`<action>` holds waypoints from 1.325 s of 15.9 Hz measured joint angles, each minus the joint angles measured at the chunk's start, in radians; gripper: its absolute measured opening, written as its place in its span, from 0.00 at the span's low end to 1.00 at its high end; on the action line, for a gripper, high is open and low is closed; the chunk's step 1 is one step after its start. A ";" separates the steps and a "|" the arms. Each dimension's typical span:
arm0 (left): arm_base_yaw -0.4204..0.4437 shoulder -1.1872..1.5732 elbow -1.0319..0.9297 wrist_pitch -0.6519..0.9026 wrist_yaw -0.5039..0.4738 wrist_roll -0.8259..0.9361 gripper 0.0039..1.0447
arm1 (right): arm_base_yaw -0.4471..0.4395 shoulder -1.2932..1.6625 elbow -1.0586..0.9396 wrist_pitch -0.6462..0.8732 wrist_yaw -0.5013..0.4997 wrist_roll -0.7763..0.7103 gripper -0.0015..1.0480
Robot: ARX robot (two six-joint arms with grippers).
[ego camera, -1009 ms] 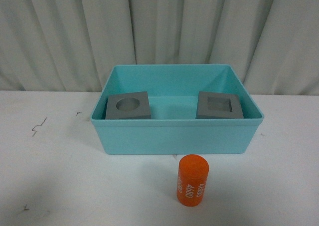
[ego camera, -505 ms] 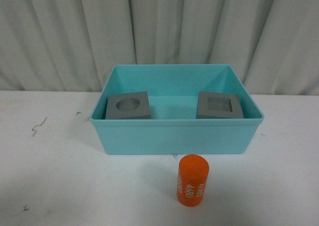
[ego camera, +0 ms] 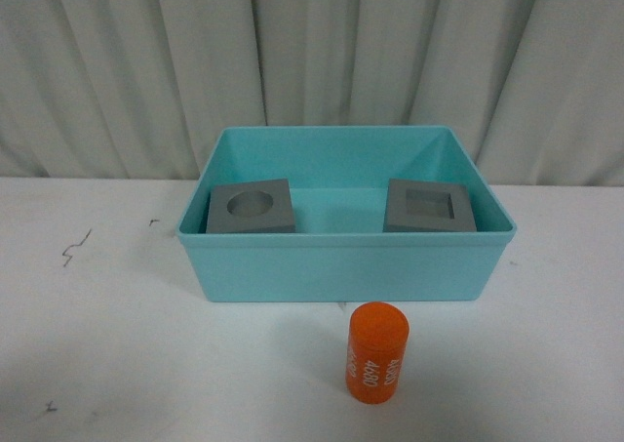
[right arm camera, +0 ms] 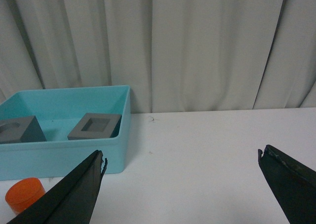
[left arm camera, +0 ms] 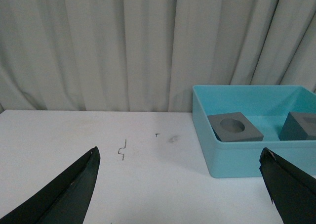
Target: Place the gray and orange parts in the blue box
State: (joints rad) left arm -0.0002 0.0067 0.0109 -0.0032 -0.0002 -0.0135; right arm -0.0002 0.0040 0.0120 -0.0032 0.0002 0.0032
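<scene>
1. My left gripper and right gripper had their fingers spread wide, holding nothing.
2. The round-recess gray block and the square-recess gray block sat inside the blue box.
3. The orange cylinder stood upright on the table, just in front of the box.

Blue box holding square-recessed gray block and second gray block; orange cylinder outside its wall; right hand spread wide.

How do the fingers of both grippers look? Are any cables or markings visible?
Only the fingers show, and only in the wrist views. The left gripper has two matte black fingers, flat and tapering to a point. The right gripper has the same black tapering fingers, slightly ragged at the tips. No cables or markings are visible.
</scene>
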 joint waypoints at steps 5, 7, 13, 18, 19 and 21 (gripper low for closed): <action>0.000 0.000 0.000 0.000 0.000 0.000 0.94 | 0.037 0.096 0.061 -0.158 0.027 0.036 0.94; 0.000 0.000 0.000 0.000 0.000 0.000 0.94 | 0.122 0.308 0.168 -0.061 0.052 0.079 0.94; 0.000 0.000 0.000 0.000 0.000 0.000 0.94 | 0.282 1.043 0.552 0.188 0.045 0.194 0.94; 0.000 0.000 0.000 0.000 0.000 0.000 0.94 | 0.380 1.477 0.887 0.003 0.009 0.217 0.94; 0.000 0.000 0.000 0.000 0.000 0.000 0.94 | 0.398 1.529 0.924 -0.040 -0.013 0.217 0.94; 0.000 0.000 0.000 0.000 0.000 0.000 0.94 | 0.441 1.609 0.982 -0.114 -0.041 0.212 0.94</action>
State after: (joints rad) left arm -0.0002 0.0067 0.0109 -0.0032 -0.0002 -0.0135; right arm 0.4412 1.6127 0.9936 -0.1173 -0.0410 0.2157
